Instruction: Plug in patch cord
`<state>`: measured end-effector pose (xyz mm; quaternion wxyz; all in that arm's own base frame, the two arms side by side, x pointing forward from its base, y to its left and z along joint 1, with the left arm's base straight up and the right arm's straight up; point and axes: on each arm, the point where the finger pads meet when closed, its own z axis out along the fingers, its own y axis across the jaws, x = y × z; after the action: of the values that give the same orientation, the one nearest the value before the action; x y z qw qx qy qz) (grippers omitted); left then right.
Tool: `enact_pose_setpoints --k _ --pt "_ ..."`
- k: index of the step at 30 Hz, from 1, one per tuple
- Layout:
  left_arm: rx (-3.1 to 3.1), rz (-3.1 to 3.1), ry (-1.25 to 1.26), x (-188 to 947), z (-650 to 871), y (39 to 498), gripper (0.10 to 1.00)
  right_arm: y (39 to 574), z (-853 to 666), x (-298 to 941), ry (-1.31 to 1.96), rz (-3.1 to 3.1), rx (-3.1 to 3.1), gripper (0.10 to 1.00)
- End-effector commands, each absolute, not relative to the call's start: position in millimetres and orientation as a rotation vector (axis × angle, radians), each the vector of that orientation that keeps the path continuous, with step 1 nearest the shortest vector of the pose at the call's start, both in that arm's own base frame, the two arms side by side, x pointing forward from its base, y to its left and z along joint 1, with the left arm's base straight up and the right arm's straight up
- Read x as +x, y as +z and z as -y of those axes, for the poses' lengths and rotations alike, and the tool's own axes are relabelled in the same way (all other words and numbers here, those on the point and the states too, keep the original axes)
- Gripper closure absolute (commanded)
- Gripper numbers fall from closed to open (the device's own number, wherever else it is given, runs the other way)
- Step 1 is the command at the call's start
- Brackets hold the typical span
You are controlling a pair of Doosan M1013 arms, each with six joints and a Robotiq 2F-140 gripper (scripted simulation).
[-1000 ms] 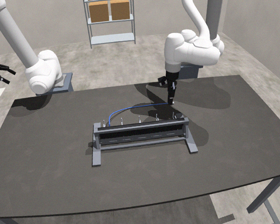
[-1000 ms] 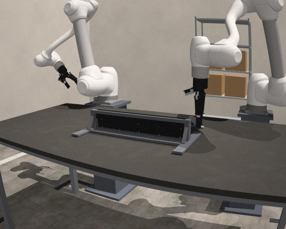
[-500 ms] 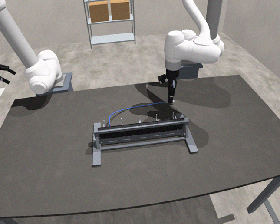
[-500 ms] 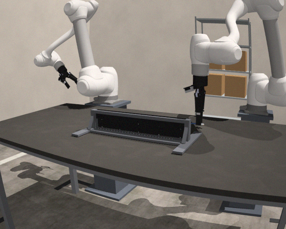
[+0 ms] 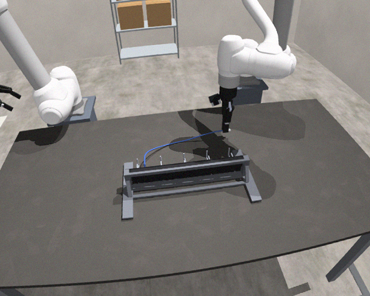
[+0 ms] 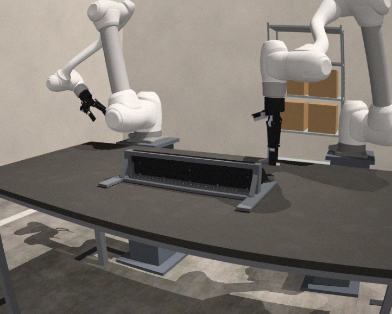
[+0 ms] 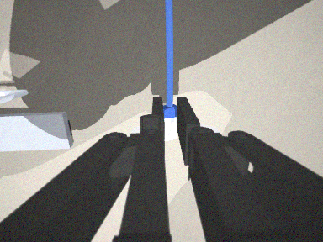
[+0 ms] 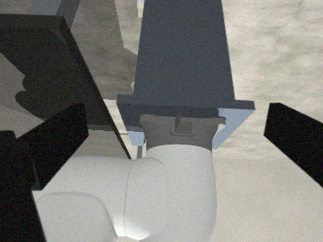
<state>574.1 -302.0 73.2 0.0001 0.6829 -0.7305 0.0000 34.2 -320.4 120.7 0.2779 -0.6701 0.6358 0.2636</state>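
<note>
The blue patch cord (image 5: pixel 169 144) (image 7: pixel 169 50) runs from behind the left part of the panel in the top view to my left gripper (image 5: pixel 225 130) (image 6: pixel 273 163) (image 7: pixel 169 111). That gripper points down behind the panel's right end and is shut on the plug (image 7: pixel 170 126). The plug's blue boot and white body show between the fingertips; its latch clip cannot be made out. The patch panel's grey frame (image 5: pixel 127 209) (image 6: pixel 112 182) stands on the table. Its ports, port 9 included, are hidden in the top and exterior views. My right gripper (image 5: pixel 15 101) (image 8: pixel 176 119) is open and empty, far from the cord.
The dark table (image 5: pixel 193 237) (image 6: pixel 183 215) carries the panel. Several thin metal prongs stick up behind the panel's top edge in the top view. A shelf (image 5: pixel 148 50) with brown boxes stands at the back. The right arm's pedestal (image 8: pixel 182 55) shows in the right wrist view.
</note>
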Motion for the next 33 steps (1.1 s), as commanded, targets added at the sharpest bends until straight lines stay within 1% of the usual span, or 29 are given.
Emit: enact_pose_setpoints --k 1,17,33 --pt "2.145 2.296 0.002 575 302 79 0.999 121 321 34 0.707 -1.707 -1.799 0.098" --pt "2.146 2.296 0.002 575 302 96 0.999 121 321 34 0.707 -1.707 -1.799 0.098" --pt "2.146 2.296 0.002 575 302 98 0.999 121 321 34 0.707 -1.707 -1.799 0.098"
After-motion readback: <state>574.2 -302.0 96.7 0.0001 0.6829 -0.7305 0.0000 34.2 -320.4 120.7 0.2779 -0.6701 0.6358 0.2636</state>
